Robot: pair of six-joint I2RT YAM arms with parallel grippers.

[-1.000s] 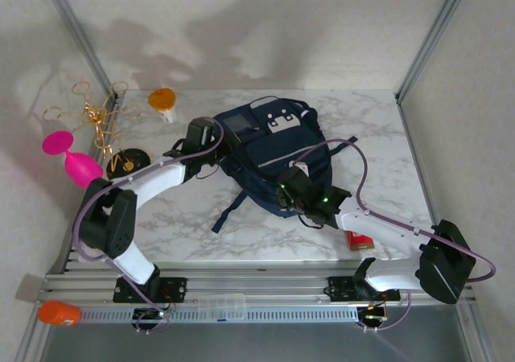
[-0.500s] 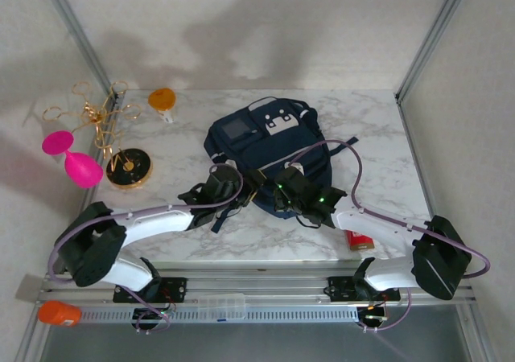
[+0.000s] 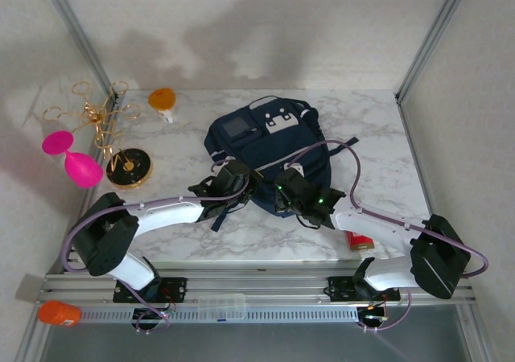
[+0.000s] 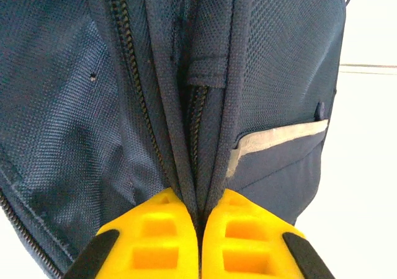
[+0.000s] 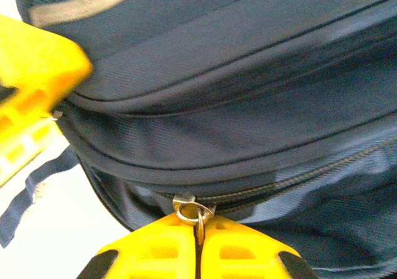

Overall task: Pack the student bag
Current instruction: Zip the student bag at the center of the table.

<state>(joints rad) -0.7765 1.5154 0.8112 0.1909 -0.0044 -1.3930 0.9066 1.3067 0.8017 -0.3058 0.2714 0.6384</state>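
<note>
The student bag (image 3: 269,149) lay flat at the middle of the marble table (image 3: 378,149), with its grey patch toward 12 o'clock and its lower edge toward the arms. At the bag's 7 o'clock edge the left gripper (image 4: 199,197) had its yellow jaws closed on a ridge of navy fabric beside a zipper track. At about 5 o'clock the right gripper (image 5: 199,224) was pinched shut on the small metal zipper pull (image 5: 189,207). The step in hand looked like working that zipper, probably to open a compartment for packing. To do it well, the right arm would need to draw the pull along the line of the teeth rather than away from the cloth, since its grip on so thin a ring could slip. The left would have to hold its fold taut against that travel so the fabric did not bunch. The red item (image 3: 359,240), at 4 o'clock beside the right forearm, would need room.
</note>
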